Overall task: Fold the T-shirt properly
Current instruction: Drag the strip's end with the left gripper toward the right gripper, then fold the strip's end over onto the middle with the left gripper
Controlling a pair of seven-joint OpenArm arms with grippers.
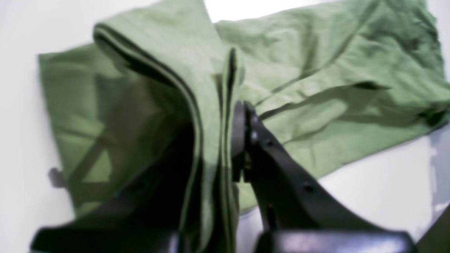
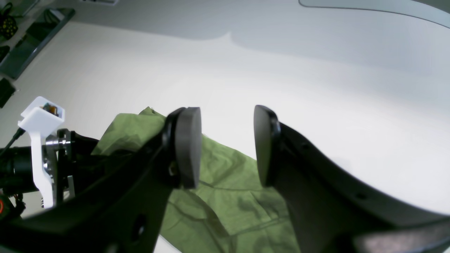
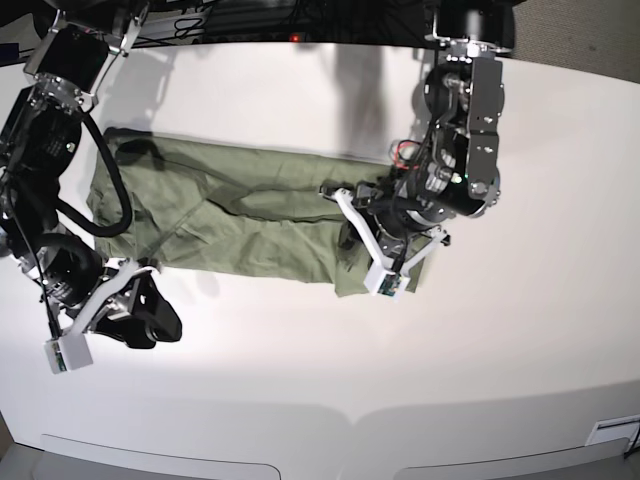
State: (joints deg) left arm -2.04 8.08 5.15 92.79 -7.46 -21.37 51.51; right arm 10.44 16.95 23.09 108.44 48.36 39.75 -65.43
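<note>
The sage-green T-shirt (image 3: pixel 250 220) lies as a long, wrinkled band across the white table (image 3: pixel 300 380). My left gripper (image 1: pixel 225 123) is shut on a raised fold of cloth at the shirt's right end, and one black finger (image 1: pixel 242 130) shows beside the fold while the other is hidden under the cloth. In the base view the left gripper (image 3: pixel 378 240) sits over that end. My right gripper (image 2: pixel 226 146) is open and empty, with its pads (image 2: pixel 188 147) apart above the shirt (image 2: pixel 225 189). In the base view the right gripper (image 3: pixel 158 315) is just in front of the shirt's left part.
The left arm's white camera mount (image 2: pixel 38 123) shows at the left of the right wrist view. Dark equipment (image 2: pixel 31 38) lies beyond the table's far edge. Cables and frame parts (image 3: pixel 200 20) run along the back. Bare table surrounds the shirt.
</note>
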